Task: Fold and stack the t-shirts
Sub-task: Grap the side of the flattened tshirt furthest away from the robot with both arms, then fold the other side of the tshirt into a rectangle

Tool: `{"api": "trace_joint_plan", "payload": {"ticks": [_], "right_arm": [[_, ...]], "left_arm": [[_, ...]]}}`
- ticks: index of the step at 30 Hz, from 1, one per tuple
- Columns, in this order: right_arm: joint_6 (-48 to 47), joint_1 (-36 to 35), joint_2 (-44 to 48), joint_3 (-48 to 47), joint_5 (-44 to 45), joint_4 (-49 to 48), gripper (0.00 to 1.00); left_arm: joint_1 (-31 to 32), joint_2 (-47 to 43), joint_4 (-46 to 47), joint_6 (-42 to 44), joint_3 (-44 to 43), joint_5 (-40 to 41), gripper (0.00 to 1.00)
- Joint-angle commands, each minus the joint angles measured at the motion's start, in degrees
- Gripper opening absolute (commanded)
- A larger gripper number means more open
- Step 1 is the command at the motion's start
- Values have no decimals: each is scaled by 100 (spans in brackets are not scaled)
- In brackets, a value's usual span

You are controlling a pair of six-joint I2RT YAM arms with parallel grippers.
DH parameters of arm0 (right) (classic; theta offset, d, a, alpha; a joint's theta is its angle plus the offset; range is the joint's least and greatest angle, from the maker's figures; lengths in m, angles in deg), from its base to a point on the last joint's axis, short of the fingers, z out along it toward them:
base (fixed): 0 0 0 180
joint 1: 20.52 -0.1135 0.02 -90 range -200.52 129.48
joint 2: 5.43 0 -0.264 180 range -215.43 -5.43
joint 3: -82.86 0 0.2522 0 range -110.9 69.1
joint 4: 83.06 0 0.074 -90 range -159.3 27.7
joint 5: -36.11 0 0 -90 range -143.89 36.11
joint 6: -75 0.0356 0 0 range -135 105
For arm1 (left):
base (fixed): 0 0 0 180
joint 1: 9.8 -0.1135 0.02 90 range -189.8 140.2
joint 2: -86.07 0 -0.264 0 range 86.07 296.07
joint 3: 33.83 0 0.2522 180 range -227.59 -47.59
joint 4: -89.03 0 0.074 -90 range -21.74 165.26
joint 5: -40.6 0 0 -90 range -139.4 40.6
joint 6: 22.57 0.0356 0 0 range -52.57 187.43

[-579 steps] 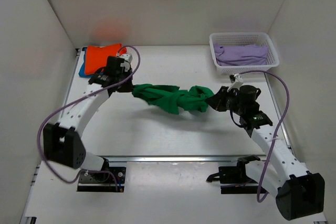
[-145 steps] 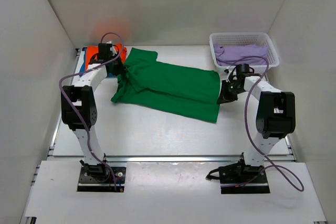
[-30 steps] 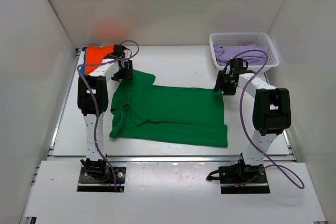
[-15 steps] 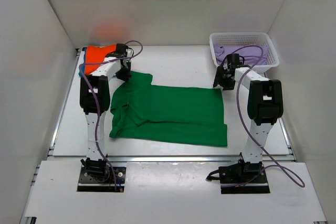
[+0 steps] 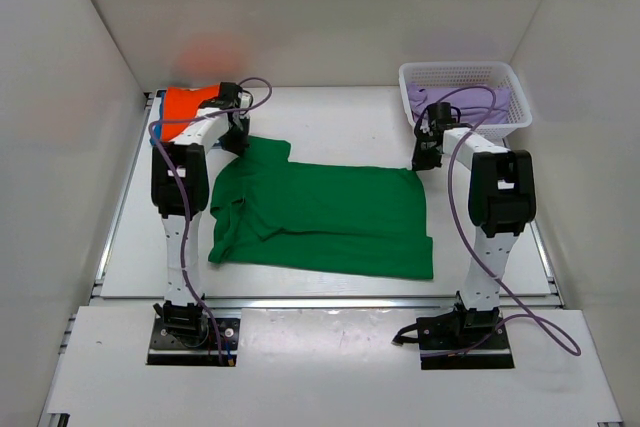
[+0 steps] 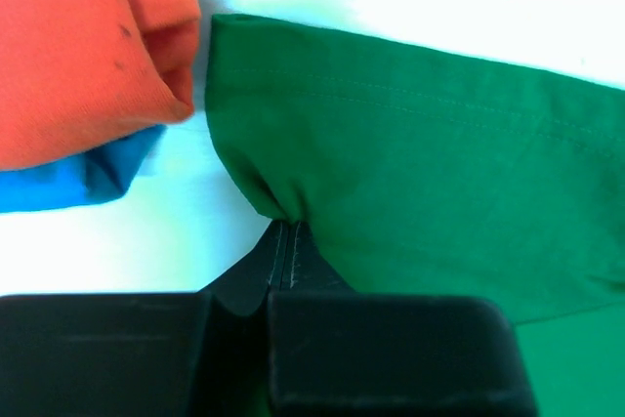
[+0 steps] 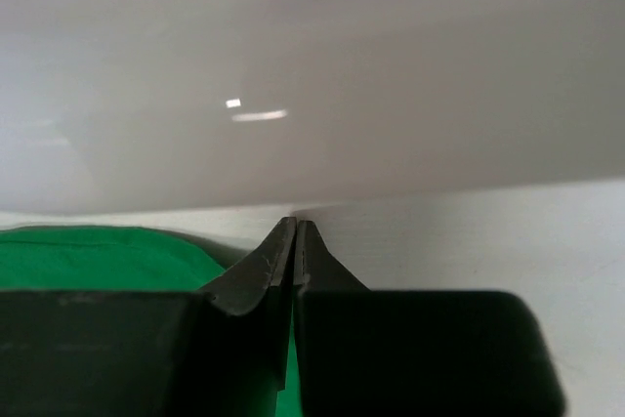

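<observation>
While the green shirt (image 5: 320,212) lies flat mid-table, the left gripper (image 6: 283,229) pinches its far left corner beside the orange shirt (image 6: 78,46) and blue shirt (image 6: 68,183); the right gripper (image 7: 295,227) sits closed at its far right corner.

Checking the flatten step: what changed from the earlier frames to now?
The green t-shirt, a twisted rope strung between both arms 19 s ago, now lies spread flat. The left end effector pinches its far-left corner; the right end effector is shut at the far-right corner. The orange t-shirt, blue t-shirt and basket stayed put.
</observation>
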Motion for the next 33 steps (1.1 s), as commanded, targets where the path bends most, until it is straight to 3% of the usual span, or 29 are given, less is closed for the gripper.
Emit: {"api": "trace_joint_plan", "payload": {"ticks": [1,6,17,21,33], "right_arm": [[-133,-1,367,-115,-109,-139,0],[-142,148,938,298,-382,-421,0],[-168,167,2107,1369,-813,-613,0],[-177,114,2274,1423,-726,-342,0],[-98,342,3601,3357,-1138,-842,0]], "left_arm": [[-67,-446,-243,84,-239,-322,0],[-103,-974,-261,13,33,-490,0],[-103,-2634,538,92,2255,-569,0],[-103,-2969,460,110,2705,-639,0],[-295,-4173,838,119,4375,-376,0]]}}
